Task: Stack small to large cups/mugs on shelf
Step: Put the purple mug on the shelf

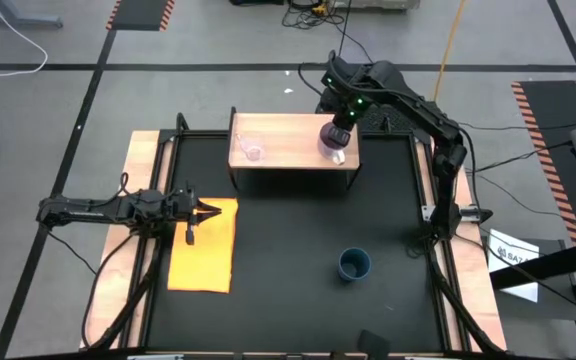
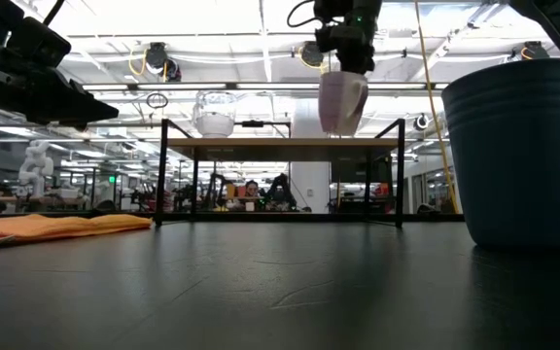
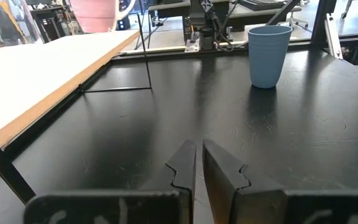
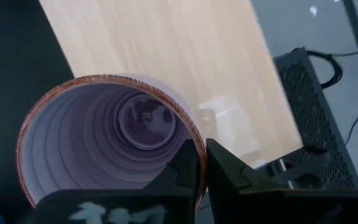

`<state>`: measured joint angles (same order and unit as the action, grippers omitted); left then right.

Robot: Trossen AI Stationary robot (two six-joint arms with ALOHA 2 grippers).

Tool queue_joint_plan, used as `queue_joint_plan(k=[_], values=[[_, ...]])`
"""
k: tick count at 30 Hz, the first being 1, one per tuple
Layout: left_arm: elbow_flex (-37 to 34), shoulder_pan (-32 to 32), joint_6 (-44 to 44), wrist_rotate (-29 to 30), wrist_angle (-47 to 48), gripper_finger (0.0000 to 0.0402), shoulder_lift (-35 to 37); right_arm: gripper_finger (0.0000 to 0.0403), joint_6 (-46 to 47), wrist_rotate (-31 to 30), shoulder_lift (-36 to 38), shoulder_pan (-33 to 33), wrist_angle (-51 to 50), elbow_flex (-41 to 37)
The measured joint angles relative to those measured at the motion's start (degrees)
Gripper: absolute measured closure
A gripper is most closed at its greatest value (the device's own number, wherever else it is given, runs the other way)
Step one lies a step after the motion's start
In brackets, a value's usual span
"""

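Note:
The light-wood shelf (image 1: 293,150) stands on thin black legs at the table's far middle. The tiny clear glass cup (image 1: 251,151) stands on the shelf's left part; it also shows in the low view (image 2: 215,114). My right gripper (image 1: 338,130) is shut on the light purple mug (image 2: 341,102) over the shelf's right end. The dark teal-blue cup (image 1: 354,264) stands upright on the black table, near right of middle. My left gripper (image 1: 208,210) is shut and empty over the yellow-orange mat (image 1: 203,250). My right gripper holds the purple mug by its rim (image 4: 196,144), one finger inside the mug and one outside. The fingers come from above, pointing down. The mug hangs upright, its bottom (image 2: 336,130) a little above the shelf board, its pale handle (image 1: 339,157) toward the table's near side.
The teal-blue cup stands large and close in the low view (image 2: 513,156). The mat lies flat at the table's left. Wooden boards (image 1: 143,160) border the black table top. A dark box and cables (image 1: 368,110) lie behind the shelf, beyond the table.

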<state>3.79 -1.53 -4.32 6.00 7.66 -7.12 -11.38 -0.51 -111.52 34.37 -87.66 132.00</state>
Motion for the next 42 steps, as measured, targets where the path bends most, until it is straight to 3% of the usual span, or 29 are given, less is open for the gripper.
queue_joint_plan(k=[37,42], values=[[0.0,0.0,0.3,0.0,0.2,0.0369,0.0,0.0387,0.2,0.7,-2.1,0.9,2.9,-0.1],[0.0,0.0,0.3,0.0,0.2,0.0369,0.0,0.0386,0.1,5.2,-2.1,1.5,2.2,-0.1]])
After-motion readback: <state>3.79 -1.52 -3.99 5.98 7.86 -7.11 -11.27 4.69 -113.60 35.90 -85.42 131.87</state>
